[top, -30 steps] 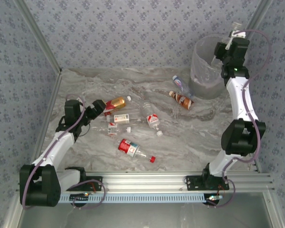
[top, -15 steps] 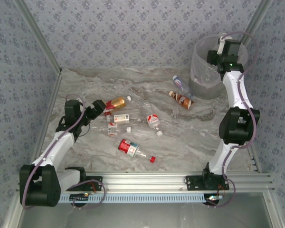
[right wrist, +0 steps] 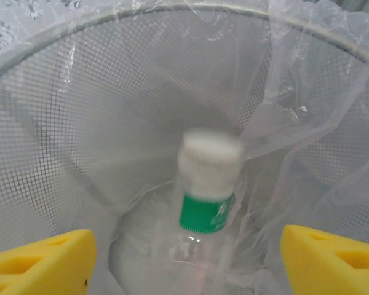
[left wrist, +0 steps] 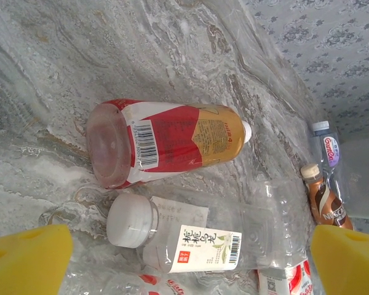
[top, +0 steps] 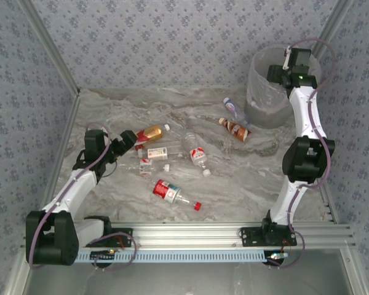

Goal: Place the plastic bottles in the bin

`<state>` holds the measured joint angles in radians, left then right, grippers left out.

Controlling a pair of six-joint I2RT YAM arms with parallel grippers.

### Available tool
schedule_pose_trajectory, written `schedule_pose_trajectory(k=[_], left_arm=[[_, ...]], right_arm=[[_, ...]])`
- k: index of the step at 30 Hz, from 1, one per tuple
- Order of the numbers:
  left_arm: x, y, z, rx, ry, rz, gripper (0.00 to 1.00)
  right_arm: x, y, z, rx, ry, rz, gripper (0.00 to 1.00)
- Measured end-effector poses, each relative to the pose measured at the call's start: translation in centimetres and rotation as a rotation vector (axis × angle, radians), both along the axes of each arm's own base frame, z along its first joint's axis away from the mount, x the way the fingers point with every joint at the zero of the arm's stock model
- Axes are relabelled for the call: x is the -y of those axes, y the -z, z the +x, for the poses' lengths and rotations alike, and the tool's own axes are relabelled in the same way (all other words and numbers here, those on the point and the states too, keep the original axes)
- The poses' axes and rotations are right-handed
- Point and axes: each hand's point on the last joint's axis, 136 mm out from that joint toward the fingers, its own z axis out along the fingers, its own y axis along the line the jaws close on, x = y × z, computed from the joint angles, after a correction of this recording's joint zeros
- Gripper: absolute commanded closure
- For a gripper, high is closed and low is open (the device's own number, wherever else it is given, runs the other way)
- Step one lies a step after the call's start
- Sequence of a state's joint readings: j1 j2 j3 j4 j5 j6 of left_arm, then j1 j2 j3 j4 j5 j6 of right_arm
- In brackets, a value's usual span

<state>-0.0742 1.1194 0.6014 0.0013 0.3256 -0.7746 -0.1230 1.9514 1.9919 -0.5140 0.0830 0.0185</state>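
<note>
One bottle let go — I think it is falling into the bin.

My right arm has swung in from above the rim. Now the right gripper (right wrist: 184, 264) hangs over the bin (top: 259, 92) at the far right corner of the table (top: 246, 178), fingers wide apart, with the green-label bottle (right wrist: 208, 184) blurry below them. The left gripper (left wrist: 189, 261) waits with fingers apart over the red bottle (left wrist: 166, 142) near the left edge — about seven bottles still lie on the table.
</note>
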Motion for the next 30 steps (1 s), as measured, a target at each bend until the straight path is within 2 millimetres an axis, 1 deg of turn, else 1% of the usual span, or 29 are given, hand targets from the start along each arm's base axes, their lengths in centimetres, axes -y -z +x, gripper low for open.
schedule_pose_trajectory(k=[7, 10, 14, 18, 20, 23, 27, 30], left_arm=[[0.0, 0.0, 0.0, -0.002, 0.000, 0.000, 0.01], [0.0, 0.1, 0.0, -0.003, 0.000, 0.000, 0.01], [0.0, 0.1, 0.0, -0.003, 0.000, 0.000, 0.00], [0.0, 0.2, 0.0, -0.008, 0.000, 0.001, 0.01], [0.0, 0.4, 0.1, -0.013, 0.000, 0.001, 0.00], [0.0, 0.3, 0.2, -0.012, 0.000, 0.001, 0.01], [0.0, 0.4, 0.3, -0.017, 0.000, 0.000, 0.01], [0.0, 0.5, 0.4, -0.023, 0.000, 0.001, 0.01]], right_arm=[[0.2, 0.6, -0.6, -0.030, 0.028, 0.019, 0.13], [0.0, 0.2, -0.8, -0.026, 0.030, 0.026, 0.10], [-0.7, -1.8, -1.8, 0.009, 0.024, 0.030, 0.06], [-2.0, -4.4, -3.3, 0.058, 0.003, 0.035, 0.01], [-3.0, -5.7, -4.2, 0.086, -0.025, 0.040, 0.00], [-5.4, -6.9, -5.8, 0.120, -0.087, 0.041, 0.00], [-10.0, -6.6, -8.0, 0.132, -0.213, 0.030, 0.00], [-13.6, -5.5, -9.1, 0.117, -0.309, 0.009, 0.00]])
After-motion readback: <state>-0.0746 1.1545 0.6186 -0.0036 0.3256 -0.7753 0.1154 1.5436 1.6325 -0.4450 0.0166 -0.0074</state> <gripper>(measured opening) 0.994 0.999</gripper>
